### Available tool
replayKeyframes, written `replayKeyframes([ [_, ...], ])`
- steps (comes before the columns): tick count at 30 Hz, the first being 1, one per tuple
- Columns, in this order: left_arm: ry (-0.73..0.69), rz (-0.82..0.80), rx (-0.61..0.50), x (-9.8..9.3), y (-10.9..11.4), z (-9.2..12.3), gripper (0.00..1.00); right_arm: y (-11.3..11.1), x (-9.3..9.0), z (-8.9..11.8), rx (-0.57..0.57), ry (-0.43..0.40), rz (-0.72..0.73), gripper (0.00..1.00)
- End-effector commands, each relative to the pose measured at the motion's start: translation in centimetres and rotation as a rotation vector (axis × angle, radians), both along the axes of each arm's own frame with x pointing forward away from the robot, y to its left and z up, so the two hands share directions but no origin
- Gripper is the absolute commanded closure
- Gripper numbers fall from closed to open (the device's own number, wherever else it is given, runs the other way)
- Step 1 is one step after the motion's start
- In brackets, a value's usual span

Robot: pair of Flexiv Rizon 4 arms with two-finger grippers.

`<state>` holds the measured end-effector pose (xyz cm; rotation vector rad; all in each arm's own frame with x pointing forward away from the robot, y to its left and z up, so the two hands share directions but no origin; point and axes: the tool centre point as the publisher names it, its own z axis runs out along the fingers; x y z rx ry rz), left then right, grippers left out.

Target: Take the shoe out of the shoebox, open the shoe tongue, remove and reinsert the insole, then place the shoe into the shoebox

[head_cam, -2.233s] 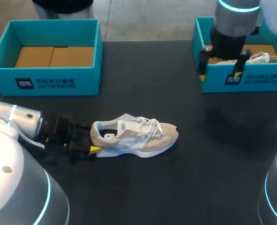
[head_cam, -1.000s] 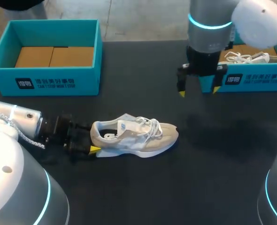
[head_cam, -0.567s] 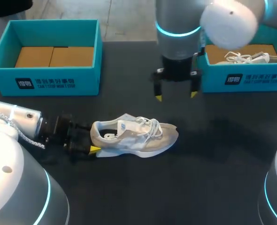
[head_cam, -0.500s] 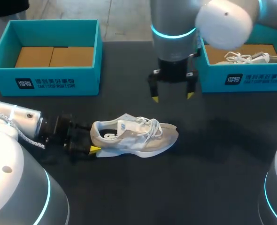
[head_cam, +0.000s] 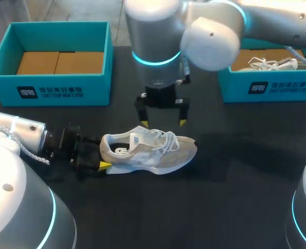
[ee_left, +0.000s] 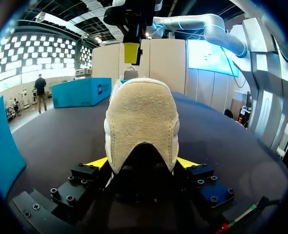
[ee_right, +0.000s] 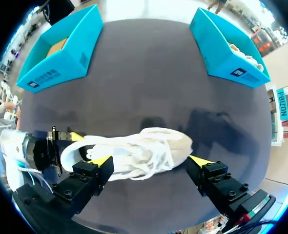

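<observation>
A beige and white shoe (head_cam: 152,151) lies upright on the dark table (head_cam: 236,171), toe to the right, with its laces loose. My left gripper (head_cam: 102,157) comes in low from the left and is shut on the shoe's heel; in the left wrist view the heel (ee_left: 142,122) sits between both yellow tips of the gripper (ee_left: 142,163). My right gripper (head_cam: 164,123) hangs open just above the shoe's tongue and laces, holding nothing. Its wrist view shows the shoe (ee_right: 134,151) under and between the wide-spread tips of the right gripper (ee_right: 150,161).
An open teal shoebox (head_cam: 54,85) with a cardboard floor stands at the back left. A second teal shoebox (head_cam: 269,85) at the back right holds another white shoe (head_cam: 277,63). Bare table lies in front of and to the right of the shoe.
My right arm has swung from the back-right shoebox leftward and forward to hover over the shoe, still open. The left gripper and the shoe have not moved.
</observation>
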<state>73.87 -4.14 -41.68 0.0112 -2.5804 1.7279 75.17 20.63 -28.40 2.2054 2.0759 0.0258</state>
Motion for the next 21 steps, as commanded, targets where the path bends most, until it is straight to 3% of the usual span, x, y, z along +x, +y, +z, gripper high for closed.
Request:
replayKeyframes([
  [1, 0.000, 0.001, 0.002, 0.0, -0.1, -0.3, 1.00, 2.3, -0.6, -0.9, -0.008, -0.008, -0.010, 0.00],
  [9, 0.000, 0.001, 0.002, 0.0, -0.1, -0.3, 1.00, 4.8, -1.0, -2.2, -0.037, 0.048, 0.021, 0.00],
  [21, 0.000, 0.001, 0.002, 0.0, -0.1, -0.3, 1.00, 6.4, -1.3, -3.6, -0.118, 0.079, 0.045, 0.00],
])
